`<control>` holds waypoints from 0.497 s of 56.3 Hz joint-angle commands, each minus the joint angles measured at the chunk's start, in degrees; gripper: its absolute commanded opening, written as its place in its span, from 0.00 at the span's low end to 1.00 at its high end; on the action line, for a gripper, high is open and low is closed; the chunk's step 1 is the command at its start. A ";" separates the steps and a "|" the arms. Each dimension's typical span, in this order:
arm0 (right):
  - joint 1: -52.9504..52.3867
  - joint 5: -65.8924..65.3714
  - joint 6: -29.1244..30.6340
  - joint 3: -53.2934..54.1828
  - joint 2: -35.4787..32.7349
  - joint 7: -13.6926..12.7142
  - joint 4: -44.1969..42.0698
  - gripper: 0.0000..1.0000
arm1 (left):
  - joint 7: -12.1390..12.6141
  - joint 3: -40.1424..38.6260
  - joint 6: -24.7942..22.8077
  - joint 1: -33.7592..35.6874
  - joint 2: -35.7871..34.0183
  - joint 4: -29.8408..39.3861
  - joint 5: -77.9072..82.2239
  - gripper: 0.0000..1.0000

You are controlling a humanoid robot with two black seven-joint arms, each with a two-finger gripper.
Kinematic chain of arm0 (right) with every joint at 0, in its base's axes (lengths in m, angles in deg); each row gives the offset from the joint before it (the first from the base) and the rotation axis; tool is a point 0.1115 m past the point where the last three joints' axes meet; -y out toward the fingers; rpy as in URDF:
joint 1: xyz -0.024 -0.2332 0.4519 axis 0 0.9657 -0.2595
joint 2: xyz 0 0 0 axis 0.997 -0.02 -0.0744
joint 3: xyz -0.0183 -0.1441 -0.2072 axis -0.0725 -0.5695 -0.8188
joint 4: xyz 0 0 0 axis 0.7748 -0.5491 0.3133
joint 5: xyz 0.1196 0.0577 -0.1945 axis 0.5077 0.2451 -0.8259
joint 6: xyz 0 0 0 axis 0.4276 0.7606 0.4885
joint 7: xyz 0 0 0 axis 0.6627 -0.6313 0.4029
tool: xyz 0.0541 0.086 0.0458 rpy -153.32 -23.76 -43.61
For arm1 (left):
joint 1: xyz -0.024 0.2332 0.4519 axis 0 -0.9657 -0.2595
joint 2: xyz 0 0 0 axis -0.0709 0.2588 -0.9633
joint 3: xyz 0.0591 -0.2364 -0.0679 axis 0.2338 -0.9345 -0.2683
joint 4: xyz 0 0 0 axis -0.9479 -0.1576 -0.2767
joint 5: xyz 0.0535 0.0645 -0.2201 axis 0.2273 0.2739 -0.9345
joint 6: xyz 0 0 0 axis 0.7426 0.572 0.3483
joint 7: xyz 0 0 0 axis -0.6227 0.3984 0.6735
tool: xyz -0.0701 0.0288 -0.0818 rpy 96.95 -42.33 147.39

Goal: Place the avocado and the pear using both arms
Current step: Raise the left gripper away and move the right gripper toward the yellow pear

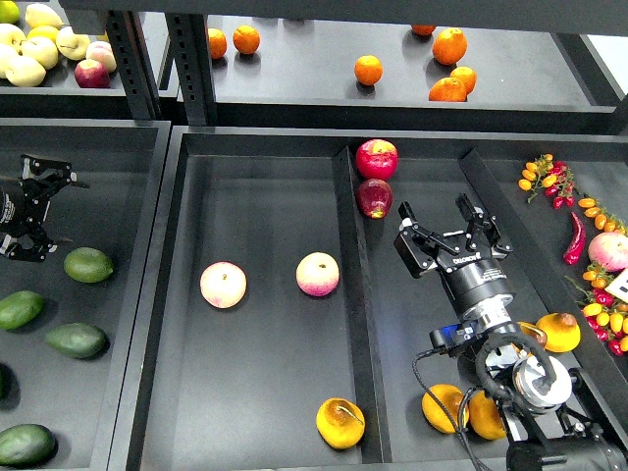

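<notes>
While the right end effector [447,227] hung over the middle black tray [412,324] with its two fingers wide apart and nothing between them, the golden orange-yellow, lumpy pear with a brown stem [340,423] lay well below it and to its left. That pear sat on the near side of the wide black tray [245,392], just left of the thin wall between the two trays. Four more fruits of the same golden kind [461,410] lay low in the middle tray, close around the black arm. A shiny red apple [375,197] lay just left of the right end effector, up by the wall.

The left end effector [34,191] was at the far left, over the left black tray [118,245]. It was small and dark, and its fingers stood wide apart. The dark green, dull, egg-shaped avocado [76,340] lay below it and a bit to the right, well apart from it. A lighter green oval fruit [88,264] lay between them, near the end effector but not touching it.
</notes>
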 commanded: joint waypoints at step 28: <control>0.63 -1.45 0.90 -13.48 -10.01 -0.27 0.88 1.00 | -0.01 -50.89 -0.01 -36.80 3.93 26.53 -18.28 0.99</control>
